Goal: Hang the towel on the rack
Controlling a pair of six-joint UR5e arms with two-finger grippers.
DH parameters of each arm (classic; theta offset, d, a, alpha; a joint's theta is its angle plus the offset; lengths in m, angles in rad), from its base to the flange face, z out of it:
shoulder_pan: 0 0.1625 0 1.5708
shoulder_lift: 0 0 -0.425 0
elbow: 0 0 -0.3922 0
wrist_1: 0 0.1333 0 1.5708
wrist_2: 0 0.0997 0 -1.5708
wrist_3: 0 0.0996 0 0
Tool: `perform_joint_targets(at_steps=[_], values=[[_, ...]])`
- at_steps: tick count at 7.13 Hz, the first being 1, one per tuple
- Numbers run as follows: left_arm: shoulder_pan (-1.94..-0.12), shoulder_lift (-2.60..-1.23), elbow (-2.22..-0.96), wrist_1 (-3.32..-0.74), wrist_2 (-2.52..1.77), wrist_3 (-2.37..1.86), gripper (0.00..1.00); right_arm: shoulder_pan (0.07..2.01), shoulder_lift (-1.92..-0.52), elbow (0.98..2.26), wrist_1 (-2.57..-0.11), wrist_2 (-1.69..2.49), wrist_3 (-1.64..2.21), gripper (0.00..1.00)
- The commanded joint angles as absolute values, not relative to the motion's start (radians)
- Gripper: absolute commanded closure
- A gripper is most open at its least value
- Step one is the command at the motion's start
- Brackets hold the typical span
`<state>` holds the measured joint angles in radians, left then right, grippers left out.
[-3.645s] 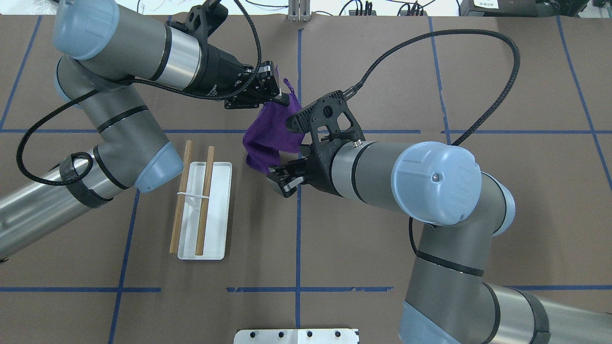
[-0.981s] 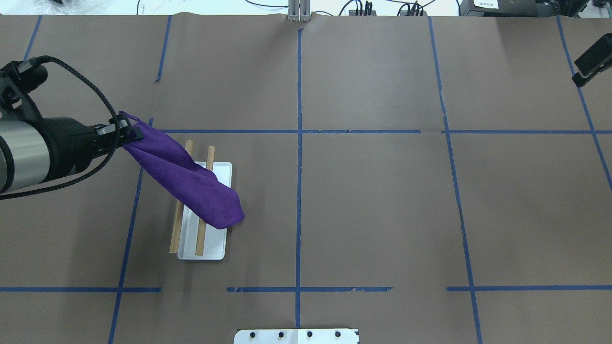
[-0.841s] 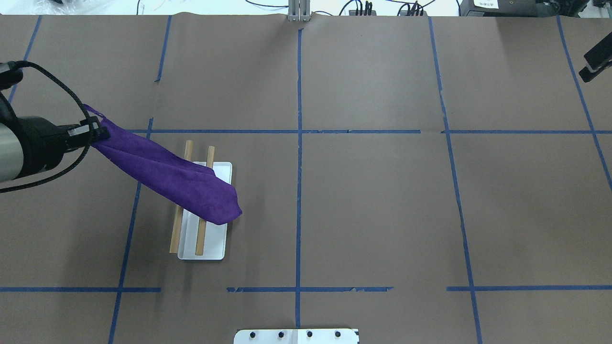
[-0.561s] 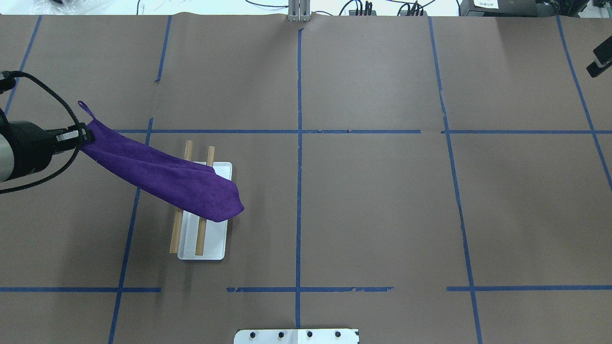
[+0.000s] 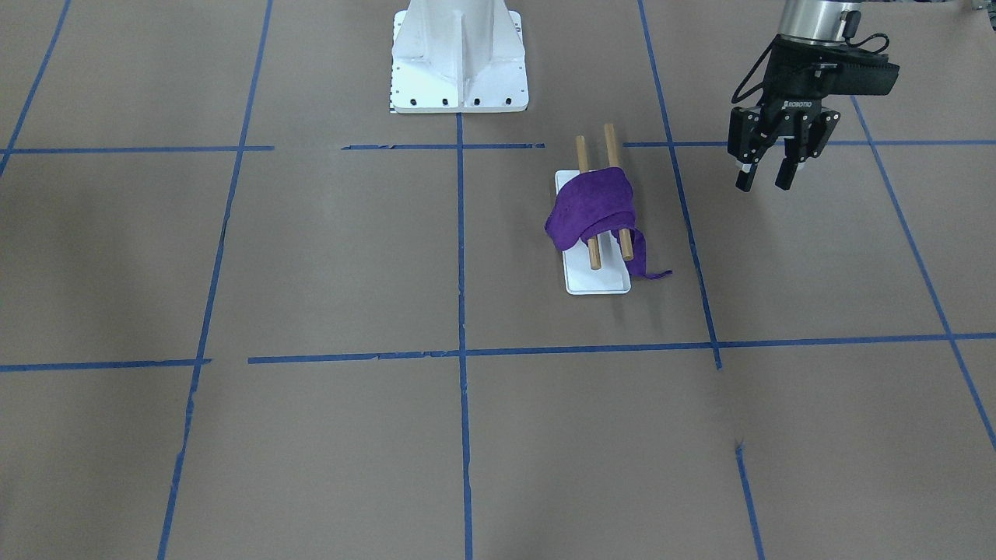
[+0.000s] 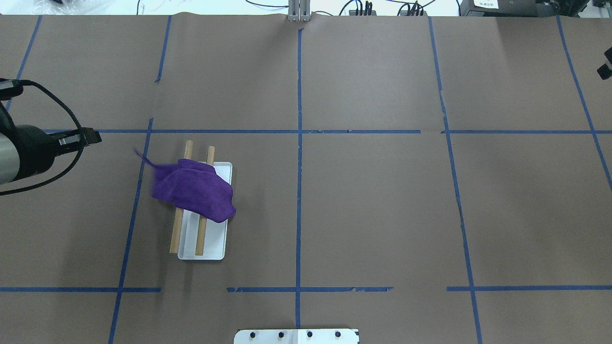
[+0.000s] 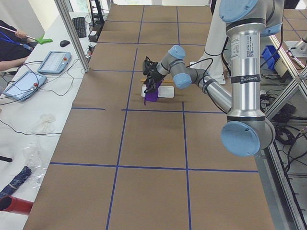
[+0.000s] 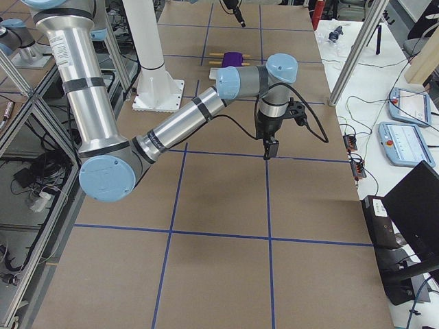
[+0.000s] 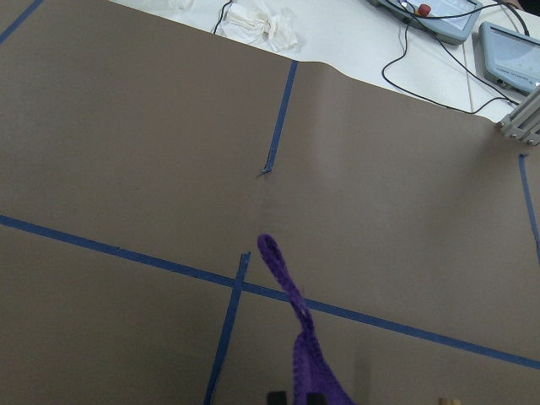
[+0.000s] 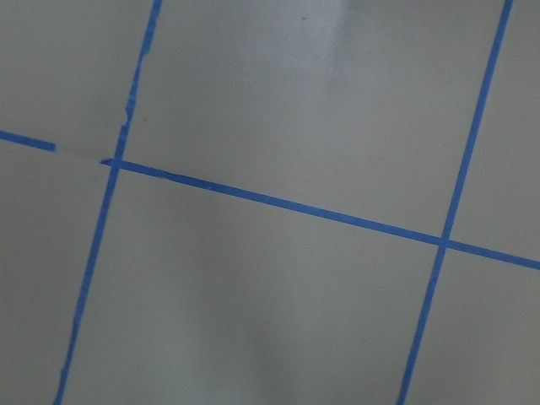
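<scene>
- Purple and soft-looking, the towel (image 6: pixel 193 188) is lying bunched across both wooden rods of the rack (image 6: pixel 180 234). It is covering the stretch of the rods nearer the far edge and leaving their ends bare.
- You are seeing the rack on its white base (image 6: pixel 213 246) in the left half of the worktop (image 6: pixel 382 200), about midway between the robot's edge and the far edge.
- One fold is sagging over the side of the rack that faces the worktop's middle, and a thin strip (image 5: pixel 650 274) is trailing off the other side, toward the left edge.
- Near that left edge the left gripper (image 5: pixel 765 185) is hanging well apart from the towel. Its fingers (image 5: pixel 745 180) are standing spread, with nothing between them and nothing touching them.
- You are finding the right gripper (image 8: pixel 269 149) toward the far right corner, pointing down over the brown paper. Whether it is spread or clenched I cannot tell, and its wrist camera is showing only paper and blue tape lines (image 10: pixel 278 202).
</scene>
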<state>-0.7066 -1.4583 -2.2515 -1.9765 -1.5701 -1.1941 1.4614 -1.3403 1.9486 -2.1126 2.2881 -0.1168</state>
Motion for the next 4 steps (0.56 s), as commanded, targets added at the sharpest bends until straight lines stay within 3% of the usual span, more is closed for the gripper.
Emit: perform_joint_targets(at_steps=[1, 4], values=[[-0.879, -1.428, -2.200, -1.979, -1.815, -0.913, 0.00, 1.547, -1.435, 1.829, -2.021, 2.290, -0.288, 0.00], [-1.196, -1.424, -1.983, -1.964, -2.108, -0.491, 0.00, 1.572, -1.546, 1.518, -1.531, 2.319, -0.285, 0.00]])
